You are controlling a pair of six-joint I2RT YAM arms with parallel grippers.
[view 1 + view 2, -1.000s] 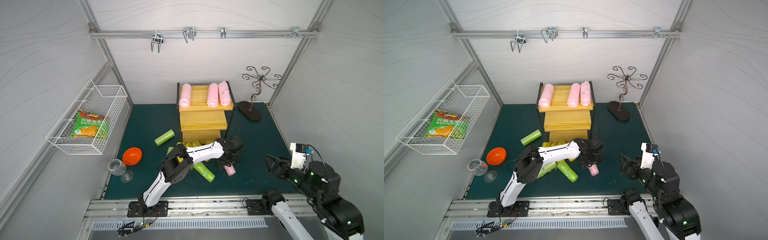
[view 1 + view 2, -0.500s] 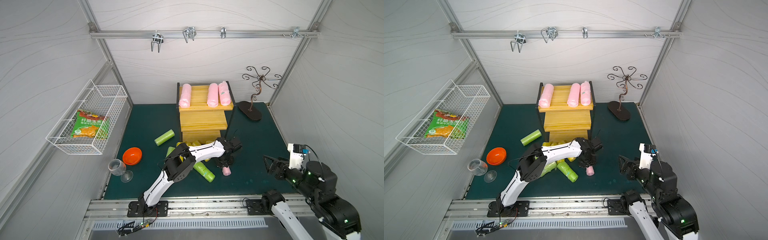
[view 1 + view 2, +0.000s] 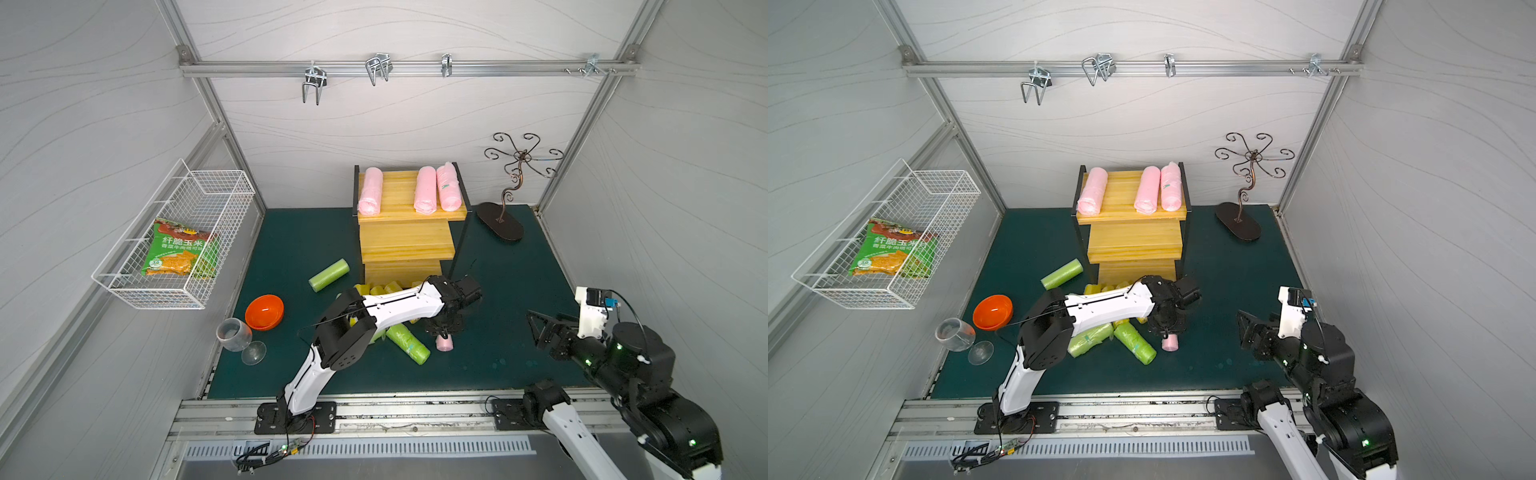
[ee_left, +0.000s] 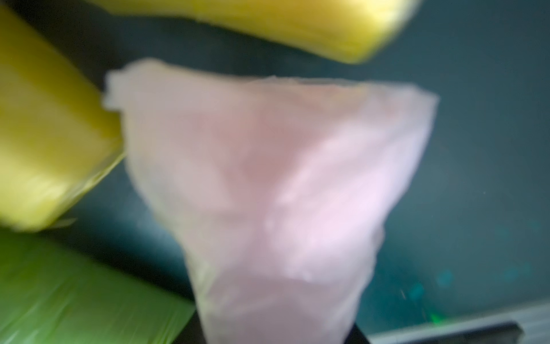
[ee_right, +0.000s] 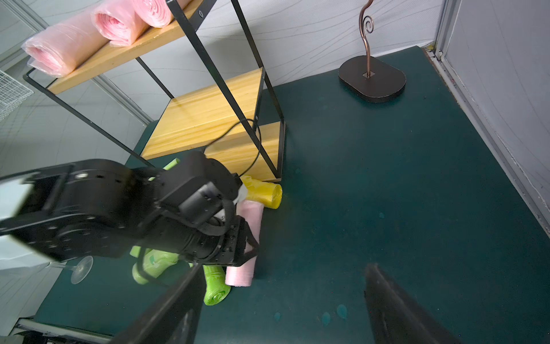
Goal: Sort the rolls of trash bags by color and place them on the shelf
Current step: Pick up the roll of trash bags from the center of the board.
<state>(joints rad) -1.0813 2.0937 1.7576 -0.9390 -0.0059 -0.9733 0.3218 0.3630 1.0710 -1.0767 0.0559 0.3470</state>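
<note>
Grip check: left pincer (image 5: 251, 245) looks clamped across the pink roll of crinkly plastic trash bags (image 5: 241, 272), jaws on opposite sides at approx mid-length. The pink roll sits low over the dark green tabletop (image 5: 387, 193), one end poking out past the jaws. Whether it's clear of the mat, can't tell. Left wrist view is blurred, w/ pink film filling it. Just beside the pincer are a yellow plastic roll (image 5: 266, 193) at the pink one's far end and light green plastic rolls (image 5: 214, 286) on the pincer's other side. Right pincer (image 3: 535, 329) hangs wide open and empty, well apart.

Handling, as judgement: roll prob v. light, soft and squashy. Outer film looks slick and loose, so it may slide or bunch under the pads. Mid-length across the diameter is the best hold; an end grip would let it droop or twist. Squeeze firm, not crushing. Destination prob the top board of the yellowish stepped wooden shelf w/ black frame (image 5: 208, 110), beyond and above the pincer, where three pink rolls (image 3: 426, 195) lie w/ a gap btwn.
</note>
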